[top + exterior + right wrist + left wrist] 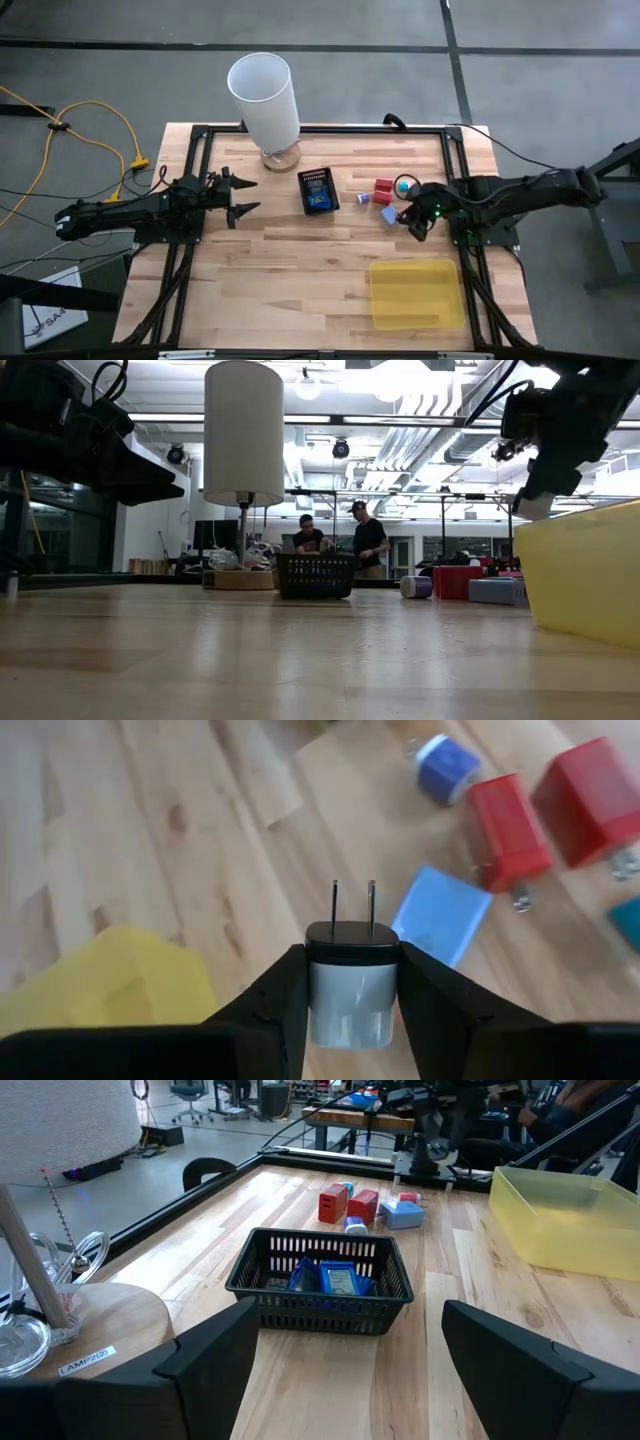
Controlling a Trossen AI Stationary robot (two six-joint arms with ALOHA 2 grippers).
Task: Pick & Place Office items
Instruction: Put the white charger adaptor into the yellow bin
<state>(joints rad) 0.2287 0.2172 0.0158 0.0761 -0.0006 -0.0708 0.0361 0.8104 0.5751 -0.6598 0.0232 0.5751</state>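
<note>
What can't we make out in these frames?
- Basket contents: high view too small; left wrist view, mesh wall hides most.
- Held plug in right gripper: lower body cut off by fingers in the right wrist view.
- Tray: low view, cut off by the edge, inside hidden by its wall.

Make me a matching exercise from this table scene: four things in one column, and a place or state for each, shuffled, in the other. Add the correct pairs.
Things
1. white plug adapter
2. black mesh basket
3. yellow tray
4. left gripper

Places or states
A. open, holding nothing, left of the basket
B. lying flat near the table's front right corner
C. clamped between the right gripper's fingers, prongs pointing away from the wrist
D. standing mid-table beside the lamp, with blue items inside

Pairs: 1-C, 2-D, 3-B, 4-A
</note>
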